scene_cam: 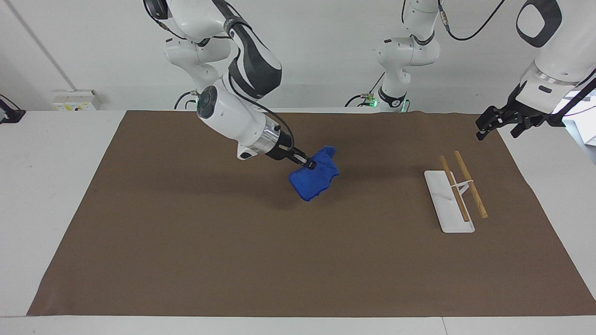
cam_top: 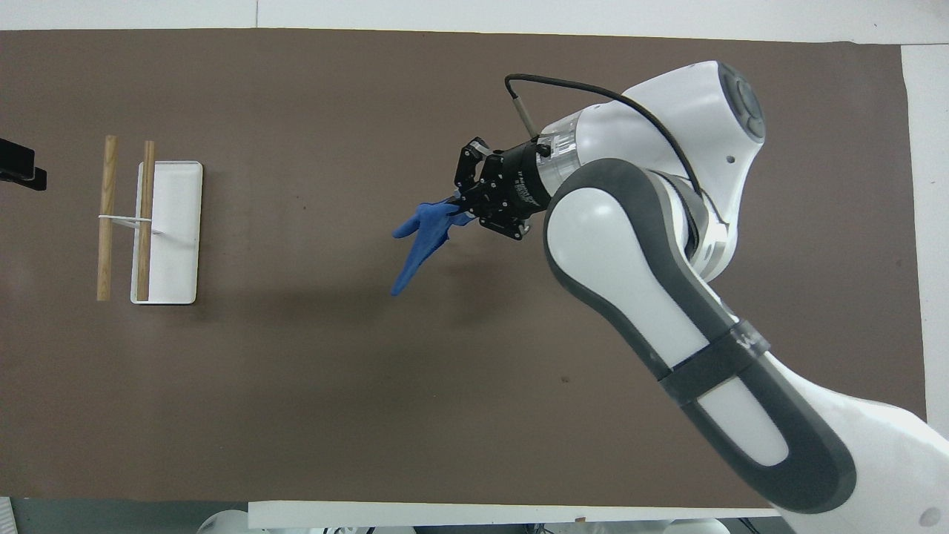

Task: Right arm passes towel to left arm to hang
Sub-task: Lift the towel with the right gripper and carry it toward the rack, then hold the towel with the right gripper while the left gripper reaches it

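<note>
the small royal-blue cloth towel (scene_cam: 314, 179) hangs clear of the tabletop, bunched and drooping, over the middle of the brown mat, pinched at one upper edge by the right claw (scene_cam: 311, 164), whose black fingertips are pressed together on the fabric. the right arm (scene_cam: 237, 116), white with dark grey joint covers, reaches in low and slanted from its own end of the tabletop. the left claw (scene_cam: 493, 122) waits raised over the mat's edge at the left arm's end, its black fingers spread, gripping nothing. the white-based rack with two wooden bars (scene_cam: 458, 190) stands on the mat near that claw, well apart from the towel. judgement: the step in hand is the carry toward the handover; it would be done well by presenting the cloth high enough that a free hanging edge is offered, leaving the left claw room to close on fabric beside the right claw and not on it, and by keeping the right claw's pinch until the other grip is sure. risk: the thin cloth may swing or slip. the surface is a brown mat (scene_cam: 186, 242), flat, laid over a white tabletop (scene_cam: 56, 186); a plain white wall (scene_cam: 326, 46) stands at the robots' end, with cables and a small wall box there.
</note>
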### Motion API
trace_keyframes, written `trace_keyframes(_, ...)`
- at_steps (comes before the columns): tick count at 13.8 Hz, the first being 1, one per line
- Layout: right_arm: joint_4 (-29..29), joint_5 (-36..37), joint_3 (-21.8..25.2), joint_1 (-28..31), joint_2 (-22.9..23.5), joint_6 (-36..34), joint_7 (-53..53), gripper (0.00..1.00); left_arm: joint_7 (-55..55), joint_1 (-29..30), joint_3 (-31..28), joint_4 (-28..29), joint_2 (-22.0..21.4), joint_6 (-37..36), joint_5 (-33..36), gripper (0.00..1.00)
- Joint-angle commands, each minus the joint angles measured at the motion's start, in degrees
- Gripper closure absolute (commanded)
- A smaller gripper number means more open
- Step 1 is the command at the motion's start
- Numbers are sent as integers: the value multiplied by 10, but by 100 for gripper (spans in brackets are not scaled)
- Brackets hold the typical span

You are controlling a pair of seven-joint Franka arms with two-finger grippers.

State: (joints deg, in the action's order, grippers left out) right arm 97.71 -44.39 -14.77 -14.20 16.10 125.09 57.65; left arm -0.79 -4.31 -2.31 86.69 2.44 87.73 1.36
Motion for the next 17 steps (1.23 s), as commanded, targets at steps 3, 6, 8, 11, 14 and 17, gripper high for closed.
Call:
trace_keyframes(3,6,-92,-1,-38,-1,36,55,100,143,-44,6,92,-39,116,2,0)
trace_keyframes(6,4,-115,-1,-50,-1,49,55,100,355,-89,6,178,-53,213,-11,0)
trace_keyframes(8,4,-120,-1,-64,-1,52,55,100,506,-121,6,195,-45,247,-17,0)
trace_keyframes(11,6,-120,-1,-65,-1,52,55,99,649,-167,6,217,-50,248,-31,0)
trace_keyframes(14,11,-120,-1,-65,-3,52,55,99,770,-198,7,231,-52,247,-37,0)
trace_keyframes(17,11,-120,-1,-65,-4,52,55,99,846,-215,7,251,-64,247,-58,0)
